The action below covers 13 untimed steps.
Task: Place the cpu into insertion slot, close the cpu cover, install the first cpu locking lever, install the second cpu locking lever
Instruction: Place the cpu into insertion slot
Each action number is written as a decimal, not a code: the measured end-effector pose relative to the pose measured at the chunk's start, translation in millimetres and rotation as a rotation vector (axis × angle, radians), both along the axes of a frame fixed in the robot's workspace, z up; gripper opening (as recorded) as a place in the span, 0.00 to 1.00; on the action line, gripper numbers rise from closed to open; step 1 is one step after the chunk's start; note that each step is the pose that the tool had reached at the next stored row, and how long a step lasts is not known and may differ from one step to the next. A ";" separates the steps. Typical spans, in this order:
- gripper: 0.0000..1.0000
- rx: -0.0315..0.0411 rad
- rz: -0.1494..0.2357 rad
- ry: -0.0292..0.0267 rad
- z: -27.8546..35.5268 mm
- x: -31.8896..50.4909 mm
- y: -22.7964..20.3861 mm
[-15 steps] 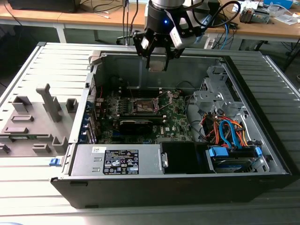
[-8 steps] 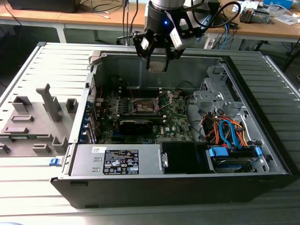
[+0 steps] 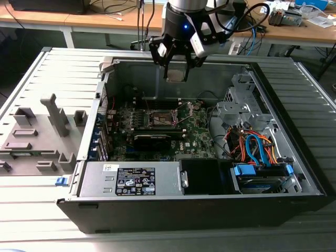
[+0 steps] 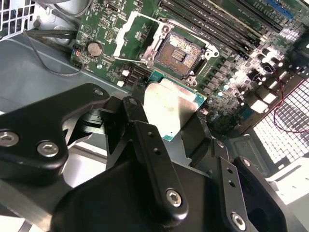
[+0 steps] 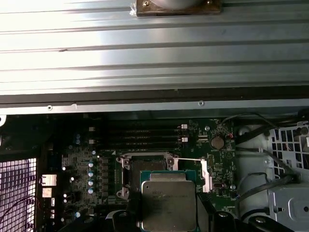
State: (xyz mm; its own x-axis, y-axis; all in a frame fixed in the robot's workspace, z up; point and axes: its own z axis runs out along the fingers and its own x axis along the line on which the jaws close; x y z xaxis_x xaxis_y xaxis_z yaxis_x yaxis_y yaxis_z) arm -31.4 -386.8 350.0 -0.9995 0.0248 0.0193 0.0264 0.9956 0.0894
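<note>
Between the black fingers [image 4: 149, 145], closest to the camera in the second wrist view, sits the cpu [image 4: 169, 108]. They are closed in on two of its opposite edges and carry it flat, silver top facing the wrist, with nothing beneath it. Beyond it and well apart lies the insertion slot [image 4: 177, 55], its brownish contact field bare and unfilled inside the silver rim. In the first wrist view the cpu overlaps much of the slot, so I judge it to be roughly above its seat, though clearly not down in it. In the exterior view it hangs near the top edge of the case, high over the board. Just beside the slot the cpu cover [image 4: 123, 38] is swung back open, green board showing through its square opening. A thin wire next to the slot may be one locking lever lying free. I cannot tell for sure, nor make out the second, but with the cover up neither can be latched. As I read it, the first step is under way and unfinished: the cpu is in hand over the computer but not seated, and closing the cover and setting both levers are all left to do. Farther out, the motherboard [image 3: 199, 131] lies in the open computer case [image 3: 184, 212]. The case rests on its side on the ribbed grey table [image 3: 31, 220], with a grey holder block [image 3: 37, 136] on the exterior view's left and wooden desks [image 3: 79, 21] behind.
</note>
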 end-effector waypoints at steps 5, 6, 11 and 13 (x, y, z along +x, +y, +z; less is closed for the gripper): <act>0.55 0.0000 0.000 0.0000 -1.7 0.0 -2.5; 0.55 0.0000 0.000 0.0000 -1.9 0.0 -2.8; 0.55 -0.0001 0.000 0.0000 -3.6 0.0 -6.4; 0.55 0.0001 0.000 0.0000 -4.2 0.0 -8.3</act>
